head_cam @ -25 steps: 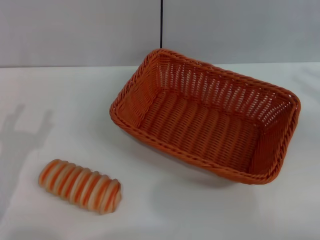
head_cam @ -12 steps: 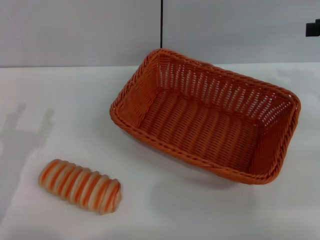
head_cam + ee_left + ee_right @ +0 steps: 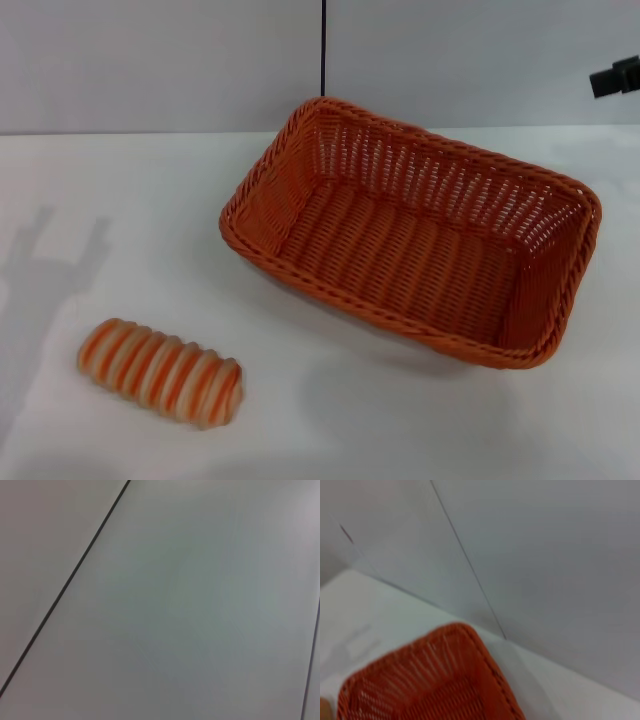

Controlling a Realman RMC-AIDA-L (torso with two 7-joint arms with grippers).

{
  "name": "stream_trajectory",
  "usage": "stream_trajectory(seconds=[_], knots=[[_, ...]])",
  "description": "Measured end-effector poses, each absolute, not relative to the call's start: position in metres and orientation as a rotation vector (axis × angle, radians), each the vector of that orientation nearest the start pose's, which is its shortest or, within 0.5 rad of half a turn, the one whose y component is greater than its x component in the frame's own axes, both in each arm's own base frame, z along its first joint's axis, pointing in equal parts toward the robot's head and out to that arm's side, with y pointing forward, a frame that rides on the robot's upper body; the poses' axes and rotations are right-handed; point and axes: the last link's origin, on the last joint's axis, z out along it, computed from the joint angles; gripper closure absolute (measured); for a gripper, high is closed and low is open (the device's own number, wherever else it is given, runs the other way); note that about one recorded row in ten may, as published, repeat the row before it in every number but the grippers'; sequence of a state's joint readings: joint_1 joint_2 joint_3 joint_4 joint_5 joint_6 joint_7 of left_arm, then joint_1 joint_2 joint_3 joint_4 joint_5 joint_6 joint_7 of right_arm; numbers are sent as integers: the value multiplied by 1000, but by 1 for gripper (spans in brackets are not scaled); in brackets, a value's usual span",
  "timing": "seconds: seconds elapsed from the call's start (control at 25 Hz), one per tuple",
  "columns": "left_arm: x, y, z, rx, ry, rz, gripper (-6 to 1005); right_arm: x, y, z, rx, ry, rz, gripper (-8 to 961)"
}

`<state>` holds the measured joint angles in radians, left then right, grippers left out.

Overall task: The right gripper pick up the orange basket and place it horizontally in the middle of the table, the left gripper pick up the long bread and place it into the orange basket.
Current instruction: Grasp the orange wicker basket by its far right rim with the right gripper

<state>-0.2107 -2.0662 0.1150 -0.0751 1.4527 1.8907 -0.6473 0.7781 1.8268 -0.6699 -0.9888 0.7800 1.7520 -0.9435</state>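
While farther in than before, right gripper above orange basket, fingers unclear.

The setting reads as a bare robot test bench in a lab: a plain white tabletop backed by blank grey wall panels split by a dark seam, carrying only an orange basket and a toy loaf.
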Motion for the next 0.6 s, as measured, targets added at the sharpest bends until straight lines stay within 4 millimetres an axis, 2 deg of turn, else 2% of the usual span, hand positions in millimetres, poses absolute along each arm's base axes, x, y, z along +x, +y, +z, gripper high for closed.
stream_trajectory(seconds=[0.16,0.36,0.6], knots=[[-329,209,30,-1451,-547,-1358,199,209,403,137,-2623,1074,44,405],[-329,209,29,-1452,-548,-1354,201,208,401,118,-2676,1091,-72,409],[-330,210,28,-1452,-555,-1344,203,220,401,101,-2655,1099,-190,415]])
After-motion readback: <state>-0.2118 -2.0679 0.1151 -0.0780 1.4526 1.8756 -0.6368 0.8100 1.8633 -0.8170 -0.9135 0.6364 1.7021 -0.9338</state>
